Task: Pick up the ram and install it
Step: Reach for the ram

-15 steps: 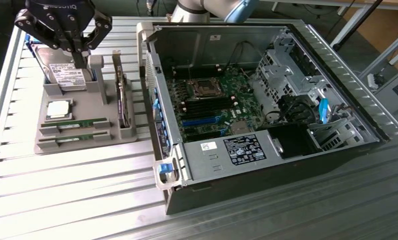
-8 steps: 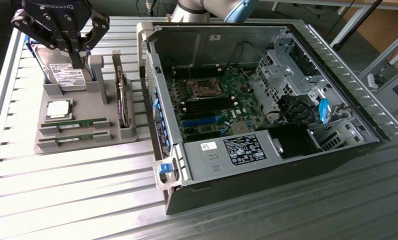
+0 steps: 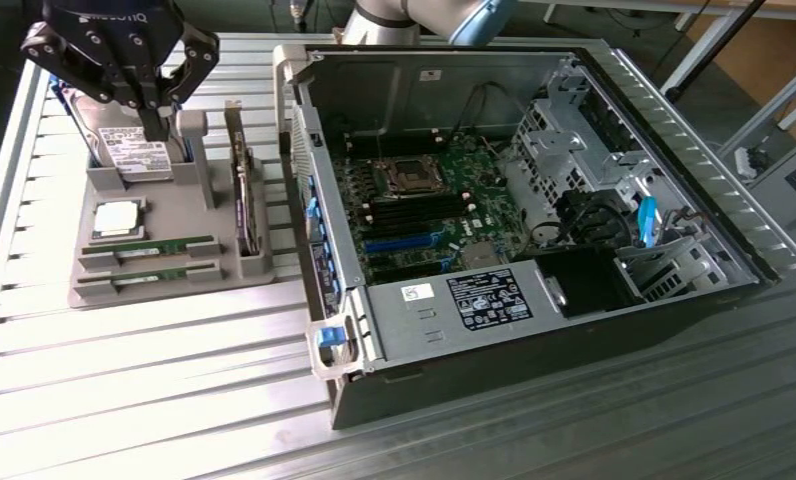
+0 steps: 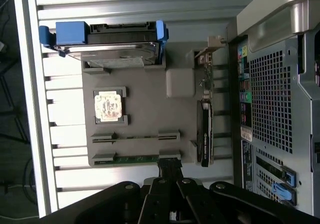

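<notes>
We are hovering the end effector [image 3: 154,112], clenched on nothing we can see, above the grey holder [image 3: 171,292] at the exterior view's left, fingers pointing down for a vertical reach. The ram [image 3: 155,268] is lying on edge in the holder's nearest slot, untouched, with a second stick [image 3: 158,245], the processor [image 3: 115,218] and the hard drive [image 3: 138,155] sitting farther back, each in its own pocket. The computer case [image 3: 412,335] is lying open on the tabletop [image 3: 131,390] to the right, exposing the motherboard [image 3: 425,205].
</notes>
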`<state>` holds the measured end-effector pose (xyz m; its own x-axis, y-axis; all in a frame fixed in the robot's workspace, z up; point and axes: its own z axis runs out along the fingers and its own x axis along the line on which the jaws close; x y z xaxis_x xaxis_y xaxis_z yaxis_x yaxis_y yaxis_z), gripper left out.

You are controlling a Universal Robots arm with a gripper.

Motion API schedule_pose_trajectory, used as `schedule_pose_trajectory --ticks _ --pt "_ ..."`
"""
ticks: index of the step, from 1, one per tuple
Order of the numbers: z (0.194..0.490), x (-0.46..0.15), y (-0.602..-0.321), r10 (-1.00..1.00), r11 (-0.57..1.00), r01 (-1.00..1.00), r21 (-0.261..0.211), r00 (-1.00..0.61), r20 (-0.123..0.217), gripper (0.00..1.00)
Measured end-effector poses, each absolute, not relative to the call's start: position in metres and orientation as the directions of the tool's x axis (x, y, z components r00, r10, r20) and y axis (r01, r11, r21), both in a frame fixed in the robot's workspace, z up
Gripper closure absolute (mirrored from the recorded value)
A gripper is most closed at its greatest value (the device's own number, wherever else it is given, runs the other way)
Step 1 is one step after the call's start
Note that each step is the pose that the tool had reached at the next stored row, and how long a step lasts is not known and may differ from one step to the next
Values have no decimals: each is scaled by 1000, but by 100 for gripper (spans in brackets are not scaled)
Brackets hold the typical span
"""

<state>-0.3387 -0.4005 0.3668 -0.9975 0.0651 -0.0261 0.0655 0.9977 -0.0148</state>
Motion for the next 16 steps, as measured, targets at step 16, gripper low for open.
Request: schedule_pose_trajectory --ticks 16 --pt "367 -339 -408 65 998 65 -15 -998 -26 90"
